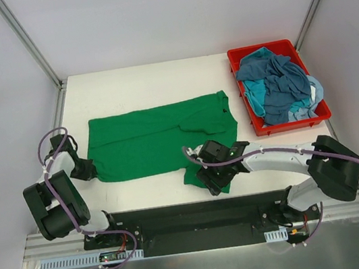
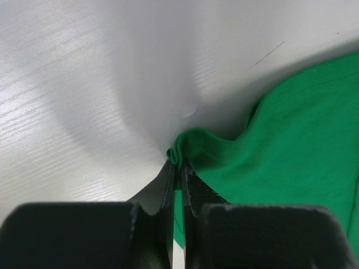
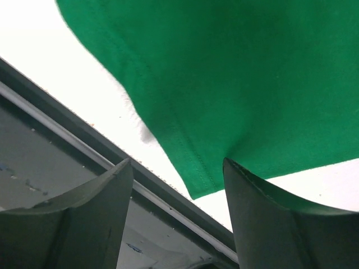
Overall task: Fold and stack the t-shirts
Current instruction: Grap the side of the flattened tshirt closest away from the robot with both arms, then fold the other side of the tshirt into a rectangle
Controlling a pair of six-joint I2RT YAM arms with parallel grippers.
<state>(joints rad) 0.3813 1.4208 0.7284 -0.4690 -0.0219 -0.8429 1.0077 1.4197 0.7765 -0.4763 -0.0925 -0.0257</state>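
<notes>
A green t-shirt [image 1: 159, 137] lies spread across the middle of the white table [image 1: 144, 85], one sleeve hanging toward the near edge. My left gripper [image 1: 88, 168] is shut on the shirt's bottom-left corner; in the left wrist view the hem [image 2: 182, 147] is bunched between the closed fingers. My right gripper [image 1: 216, 182] is open over the near sleeve; in the right wrist view the sleeve corner [image 3: 202, 179] lies between the spread fingers [image 3: 263, 224], untouched on the left side.
A red bin [image 1: 278, 85] at the back right holds several crumpled blue and teal shirts [image 1: 280, 90]. A black base rail [image 1: 193, 218] runs along the near table edge, also shown in the right wrist view [image 3: 67, 140].
</notes>
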